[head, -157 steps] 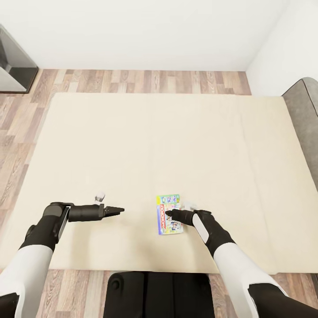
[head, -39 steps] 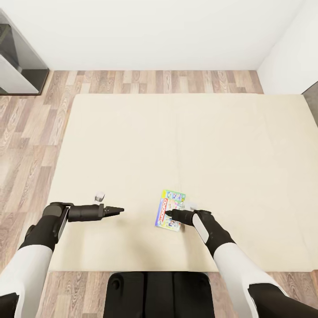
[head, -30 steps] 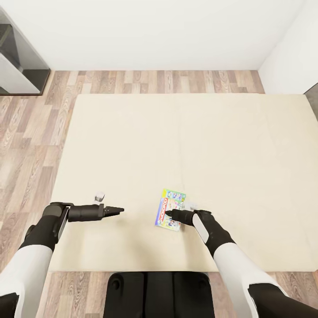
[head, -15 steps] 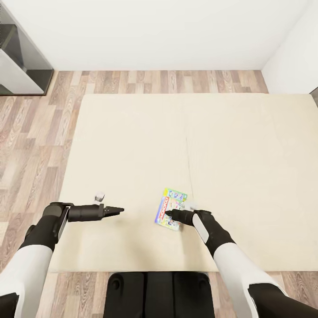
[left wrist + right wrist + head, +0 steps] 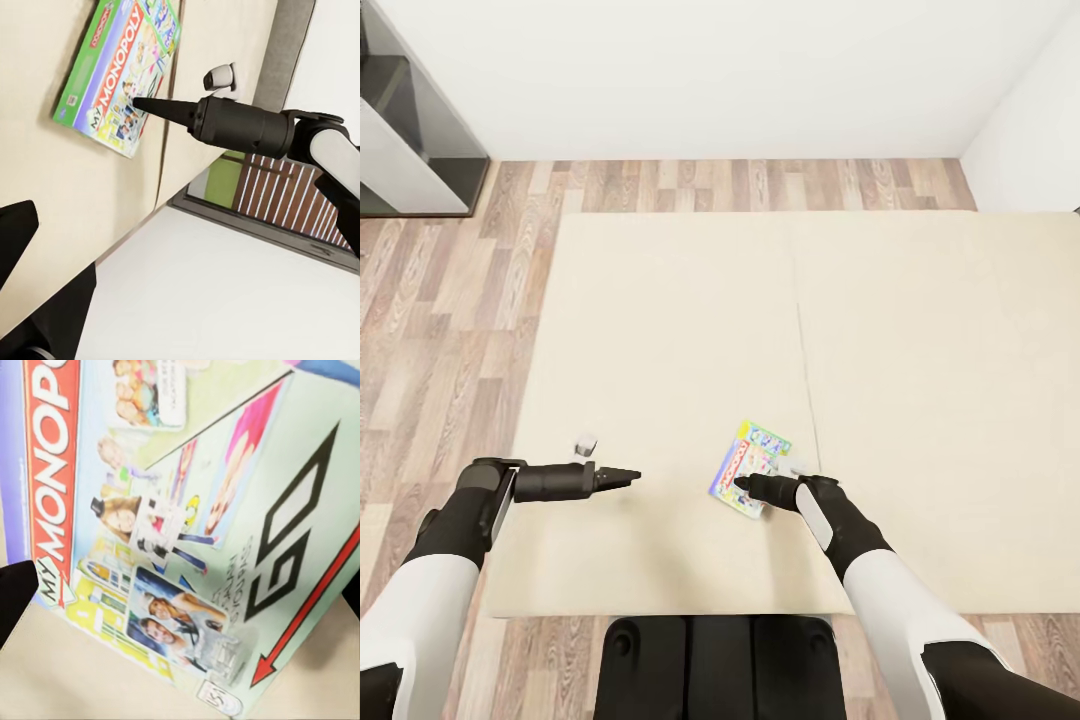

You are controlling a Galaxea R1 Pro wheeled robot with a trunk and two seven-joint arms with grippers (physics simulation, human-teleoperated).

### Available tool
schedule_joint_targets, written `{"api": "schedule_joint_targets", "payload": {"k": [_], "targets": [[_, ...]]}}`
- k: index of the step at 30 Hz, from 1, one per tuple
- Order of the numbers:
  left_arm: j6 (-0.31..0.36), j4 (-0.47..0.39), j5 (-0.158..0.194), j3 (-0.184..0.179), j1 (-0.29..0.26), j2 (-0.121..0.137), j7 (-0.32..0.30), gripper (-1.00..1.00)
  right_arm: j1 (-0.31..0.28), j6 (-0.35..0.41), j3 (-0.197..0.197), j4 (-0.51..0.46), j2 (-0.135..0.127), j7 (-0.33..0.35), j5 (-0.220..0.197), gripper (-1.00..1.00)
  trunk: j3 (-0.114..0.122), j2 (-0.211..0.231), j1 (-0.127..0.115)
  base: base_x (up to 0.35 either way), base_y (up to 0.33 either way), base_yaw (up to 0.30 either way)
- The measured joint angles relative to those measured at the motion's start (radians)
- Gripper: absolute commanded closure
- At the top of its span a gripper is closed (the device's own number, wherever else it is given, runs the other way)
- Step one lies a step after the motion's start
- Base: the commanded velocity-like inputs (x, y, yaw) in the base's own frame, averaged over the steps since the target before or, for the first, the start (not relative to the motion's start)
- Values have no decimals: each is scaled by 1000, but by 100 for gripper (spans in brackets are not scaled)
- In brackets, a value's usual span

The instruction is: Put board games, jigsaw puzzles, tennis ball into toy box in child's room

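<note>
- The bed (image 5: 690, 330), with its plain beige cover, spreads ahead of and beneath both end effectors. Set against the earliest picture, the whole head view has slid sideways: the grey headboard edge has left the picture, more wood floor (image 5: 450, 300) shows beyond the left arm, and a seam in the cover now runs just past the right end effector. That reads as the camera and base shifting, not the bed.
- The dark side unit (image 5: 410, 120) sits far off beyond the left end effector, and more of it shows than before.
- One board game (image 5: 751, 467), the "My Monopoly" box with a green edge and red band, lies flat on the bed, directly under the right end effector's tip. It has swung slightly askew compared with the earliest picture.
- The right end effector (image 5: 743, 485) hovers over the box's near edge, fingers wide apart, one at each side of the box; the box stays between them as the bed slides past.
- The left end effector (image 5: 628, 477) hangs over bare cover, well apart from the box; its fingers stand apart, open, with nothing between them.
- Judged progress: early. This game is not yet lifted, so picking it up, carrying it to the surface and boxing it remain.
</note>
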Motion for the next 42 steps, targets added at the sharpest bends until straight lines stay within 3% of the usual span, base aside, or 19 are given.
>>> {"api": "schedule_joint_targets", "payload": {"k": [42], "targets": [[0,0,0,0,0,1,0,-100,0,0,0,0,0,0,0,-100,0,0,0,0,58,0]]}}
